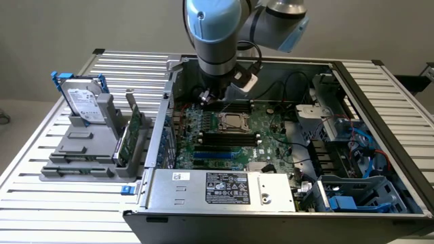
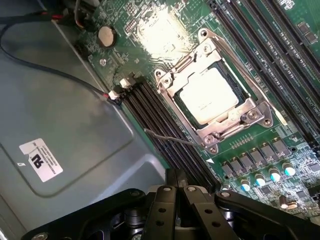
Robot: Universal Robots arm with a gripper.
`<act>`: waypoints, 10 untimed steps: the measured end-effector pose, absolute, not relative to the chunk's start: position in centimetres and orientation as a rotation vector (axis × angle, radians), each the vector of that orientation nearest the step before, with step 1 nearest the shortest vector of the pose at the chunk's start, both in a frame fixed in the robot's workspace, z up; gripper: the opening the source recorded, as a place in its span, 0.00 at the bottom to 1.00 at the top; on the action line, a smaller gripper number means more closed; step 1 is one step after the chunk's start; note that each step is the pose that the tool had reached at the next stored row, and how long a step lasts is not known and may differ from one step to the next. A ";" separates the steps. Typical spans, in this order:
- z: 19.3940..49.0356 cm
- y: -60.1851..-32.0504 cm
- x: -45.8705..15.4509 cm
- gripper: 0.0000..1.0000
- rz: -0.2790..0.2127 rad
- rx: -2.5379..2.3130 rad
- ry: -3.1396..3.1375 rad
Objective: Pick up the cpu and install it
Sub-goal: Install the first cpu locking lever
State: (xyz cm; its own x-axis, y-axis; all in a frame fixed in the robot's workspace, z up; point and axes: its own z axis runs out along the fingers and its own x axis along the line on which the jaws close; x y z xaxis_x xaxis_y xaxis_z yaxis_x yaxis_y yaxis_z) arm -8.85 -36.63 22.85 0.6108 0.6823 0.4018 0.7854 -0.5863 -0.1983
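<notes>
The cpu (image 2: 209, 95), a small square chip with a pale silvery top, lies flat inside the metal socket frame (image 2: 260, 107) on the green motherboard (image 2: 280, 60). In the exterior view the cpu (image 1: 233, 122) sits mid-board inside the open computer case (image 1: 379, 101). My gripper (image 1: 205, 96) hangs above the board, a little to the exterior view's left of the socket and toward the case's back wall. In the wrist view my gripper (image 2: 177, 176) is shut, its black fingers (image 2: 192, 200) pressed together with nothing between them.
Black memory slots (image 2: 160, 117) run beside the socket, and a thin wire lever (image 2: 167, 137) sticks out from it. A grey stand (image 1: 85, 152) outside the case holds a hard drive (image 1: 85, 104) and a green card (image 1: 132, 129). The power supply (image 1: 224, 190) fills the case's front.
</notes>
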 end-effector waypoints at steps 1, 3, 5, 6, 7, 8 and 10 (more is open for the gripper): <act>22.8 -36.6 -8.9 0.11 -0.408 -2.495 -1.158; 22.6 -36.6 -8.9 0.11 -0.419 -2.519 -1.117; 22.5 -36.6 -8.9 0.11 -0.427 -2.540 -1.078; 22.4 -36.6 -8.9 0.11 -0.431 -2.549 -1.061; 22.4 -36.6 -8.9 0.11 -0.434 -2.558 -1.046; 22.4 -36.6 -8.9 0.11 -0.435 -2.567 -1.035; 22.3 -36.6 -8.9 0.11 -0.435 -2.581 -1.025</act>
